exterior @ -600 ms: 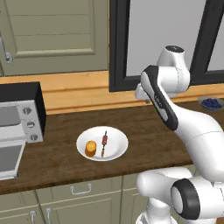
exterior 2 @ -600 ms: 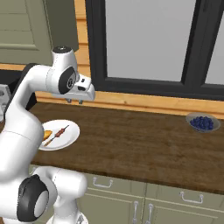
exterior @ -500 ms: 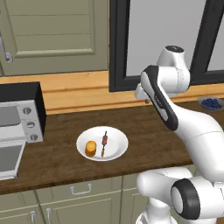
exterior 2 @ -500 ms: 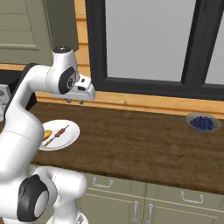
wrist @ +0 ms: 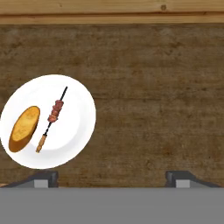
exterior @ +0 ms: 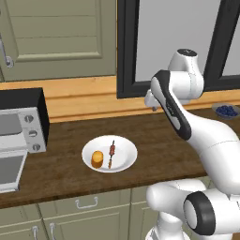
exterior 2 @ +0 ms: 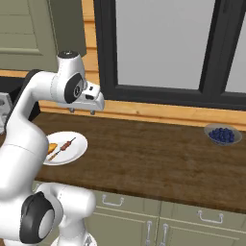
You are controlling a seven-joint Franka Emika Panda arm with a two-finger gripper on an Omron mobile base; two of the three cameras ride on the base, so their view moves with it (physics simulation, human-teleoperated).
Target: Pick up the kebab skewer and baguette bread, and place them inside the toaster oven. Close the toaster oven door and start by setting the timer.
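Nothing but the fingers, now open wider, is seen to have moved since the earlier frames. One end effector (exterior 2: pixel 82 111) is held open and empty above the surface (exterior: pixel 154 136). One kebab skewer (exterior: pixel 111 152) and one baguette bread (exterior: pixel 97 159) lie side by side on one white plate (exterior: pixel 125 158). One toaster oven (exterior: pixel 21 122) stands far left, its toaster oven door (exterior: pixel 9 171) lowered. One bowl of blueberries (exterior 2: pixel 222 135) sits far right.

toaster oven (exterior: pixel 21 124): cut off by left edge in left base view (open door too) | baguette bread (exterior 2: pixel 51 147): partly hidden behind the arm in right base view | blue bowl (exterior: pixel 227 110): contents too small to tell | fingers (wrist: pixel 43 178): only tips visible
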